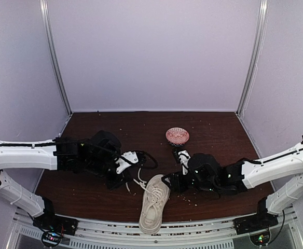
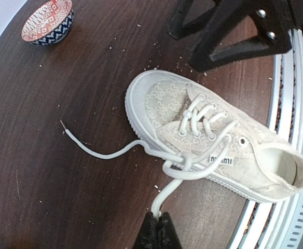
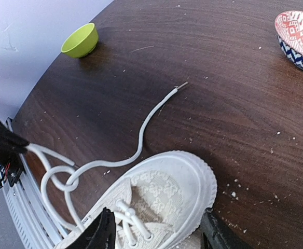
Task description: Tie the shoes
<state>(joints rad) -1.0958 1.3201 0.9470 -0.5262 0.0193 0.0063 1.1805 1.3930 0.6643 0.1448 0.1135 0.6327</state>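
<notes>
The shoe stands on its sole at the near edge of the table, heel out over the rail and toe pointing away from the arm bases. The left gripper has its fingers pressed together on a lace, which rises from them to a loose crossed loop just beside the shoe's eyelets. The lace's other end lies free on the wood. The right gripper has its fingers spread apart, one on either side of the shoe's front. A patterned bowl sits beyond the toe, well apart, and a green bowl sits near the table's left edge
</notes>
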